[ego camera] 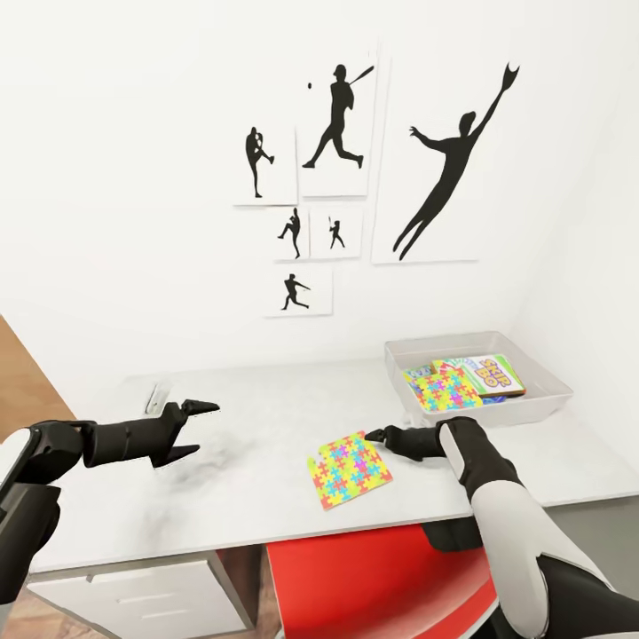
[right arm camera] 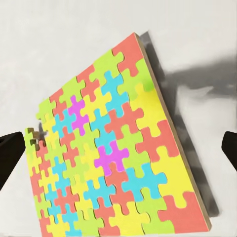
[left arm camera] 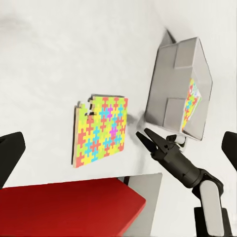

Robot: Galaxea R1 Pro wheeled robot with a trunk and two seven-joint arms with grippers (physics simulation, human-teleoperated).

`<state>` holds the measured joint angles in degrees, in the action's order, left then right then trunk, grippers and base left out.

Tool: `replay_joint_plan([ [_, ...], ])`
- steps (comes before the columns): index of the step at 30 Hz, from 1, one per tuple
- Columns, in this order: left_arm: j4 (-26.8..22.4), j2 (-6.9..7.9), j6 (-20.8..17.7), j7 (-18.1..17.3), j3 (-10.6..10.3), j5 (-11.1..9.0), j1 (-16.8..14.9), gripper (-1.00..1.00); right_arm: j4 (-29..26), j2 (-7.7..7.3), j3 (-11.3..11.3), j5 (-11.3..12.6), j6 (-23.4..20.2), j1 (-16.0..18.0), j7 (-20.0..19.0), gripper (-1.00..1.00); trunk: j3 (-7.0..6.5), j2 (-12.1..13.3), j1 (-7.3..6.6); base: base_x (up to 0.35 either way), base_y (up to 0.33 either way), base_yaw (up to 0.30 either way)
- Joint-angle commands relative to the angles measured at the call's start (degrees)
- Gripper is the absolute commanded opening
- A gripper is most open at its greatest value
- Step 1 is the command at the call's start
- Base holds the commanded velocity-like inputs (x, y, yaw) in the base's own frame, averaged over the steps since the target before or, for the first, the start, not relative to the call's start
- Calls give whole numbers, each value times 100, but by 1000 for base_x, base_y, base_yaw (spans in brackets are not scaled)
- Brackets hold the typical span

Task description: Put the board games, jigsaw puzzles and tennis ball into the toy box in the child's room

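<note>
One jigsaw puzzle [ego camera: 349, 469] [left arm camera: 101, 131] [right arm camera: 113, 153] lies flat near the table's [ego camera: 248, 417] front edge, with a piece gone from one corner. My right gripper [ego camera: 373, 435] [left arm camera: 144, 134] hovers open just over the puzzle's far right corner, holding nothing. My left gripper [ego camera: 207, 429] is open and empty above the table's left part. The toy box [ego camera: 541, 404] [left arm camera: 170, 84] stands at the back right. In it lie a second jigsaw puzzle [ego camera: 442, 389] and a green board game [ego camera: 490, 373] with red lettering. The tennis ball and the bed are out of view.
A red chair [ego camera: 373, 577] is tucked under the table's front edge below the puzzle. White drawers [ego camera: 133, 595] sit under the left part. A small pale object [ego camera: 158, 395] rests at the back left. Black silhouette pictures [ego camera: 444, 177] hang on the wall behind.
</note>
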<state>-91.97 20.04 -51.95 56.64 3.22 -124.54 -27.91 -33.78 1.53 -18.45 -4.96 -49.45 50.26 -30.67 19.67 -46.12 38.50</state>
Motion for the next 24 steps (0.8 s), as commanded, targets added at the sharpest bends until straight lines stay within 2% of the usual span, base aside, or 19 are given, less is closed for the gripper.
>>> replay_joint_plan([
  [1,-3,0,-17,-15,40,-73,-2,100,-7,6,-53,-46,-30,7,-16,100,8,-6,2,58,61,0],
  [2,-4,2,-21,-173,84,-104,18,100,-6,-2,-63,-16,-30,8,14,100,8,-6,2,37,39,0],
  [7,-5,1,-34,-460,145,-140,137,100,-6,-28,-75,168,-30,16,55,100,8,-6,2,19,20,0],
  [14,-5,3,-72,-531,192,-136,199,100,-6,-38,-79,265,-30,19,68,100,115,-247,134,4,4,0],
  [24,-1,3,-241,-567,225,-109,225,100,-6,-26,-80,276,-30,12,69,100,133,-287,156,0,0,0],
])
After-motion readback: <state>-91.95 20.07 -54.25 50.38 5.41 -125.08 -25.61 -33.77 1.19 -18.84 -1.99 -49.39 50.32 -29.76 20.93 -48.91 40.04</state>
